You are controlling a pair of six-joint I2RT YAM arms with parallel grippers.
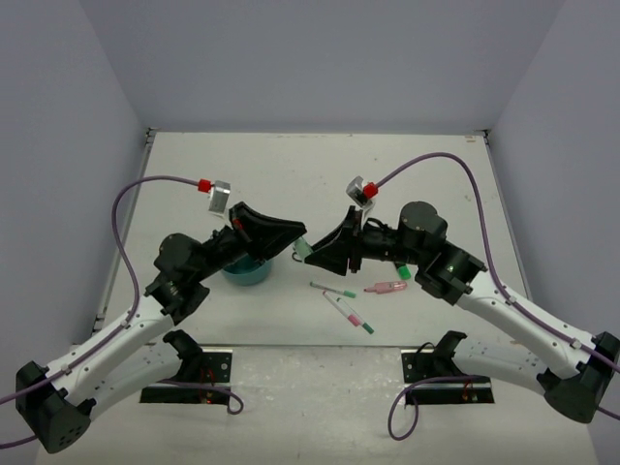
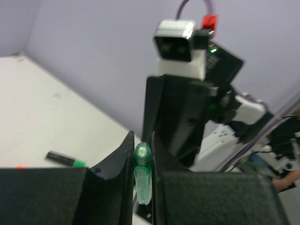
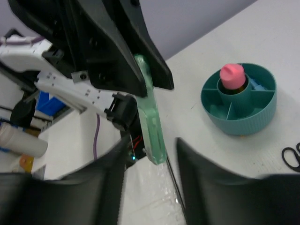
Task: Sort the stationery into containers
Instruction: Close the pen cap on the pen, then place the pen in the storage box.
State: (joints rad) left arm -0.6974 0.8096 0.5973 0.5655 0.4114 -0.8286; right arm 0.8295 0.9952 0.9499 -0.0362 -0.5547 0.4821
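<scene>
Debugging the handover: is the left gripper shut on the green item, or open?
Shut on it: in the left wrist view the left gripper has both fingers pressed against the green item, no gap either side.

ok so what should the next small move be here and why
Probably back the right end effector away. The left end effector is shut on the green pen, while the right one stands open either side of it, and the teal organizer sits by the left arm.
</scene>
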